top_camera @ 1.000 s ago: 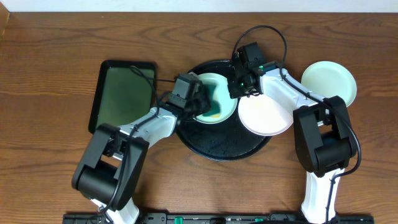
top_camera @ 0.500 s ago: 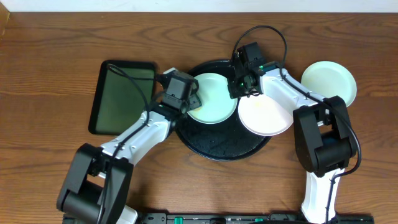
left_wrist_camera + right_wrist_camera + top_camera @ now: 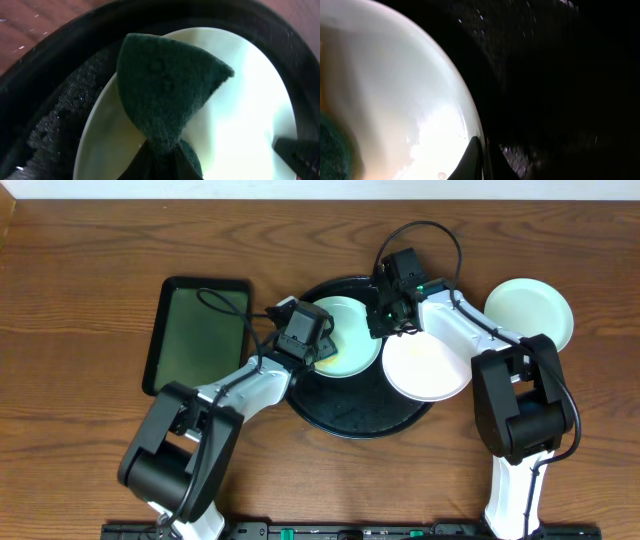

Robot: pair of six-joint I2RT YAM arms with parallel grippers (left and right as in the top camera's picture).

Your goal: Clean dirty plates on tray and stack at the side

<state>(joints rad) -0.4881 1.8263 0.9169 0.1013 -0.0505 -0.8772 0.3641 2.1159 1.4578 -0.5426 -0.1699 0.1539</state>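
Centrally on the wooden table [image 3: 80, 260], the round black tray [image 3: 350, 415] is seen, and a mint plate [image 3: 352, 340] is laid inside its upper half. The tray's right rim is overlapped by a white plate [image 3: 425, 365], while a third plate [image 3: 530, 310] is set on bare wood well to the right. A dark green sponge [image 3: 165, 95] is pressed onto the mint plate's left part, pinched in the closed left gripper [image 3: 160, 162]. The plate's right rim is clamped by the closed right gripper [image 3: 477, 157].

Overhead looks straight down on the whole table [image 3: 80, 260]. Both wrist views sit close over one plate [image 3: 240, 110] on the tray [image 3: 350, 415].
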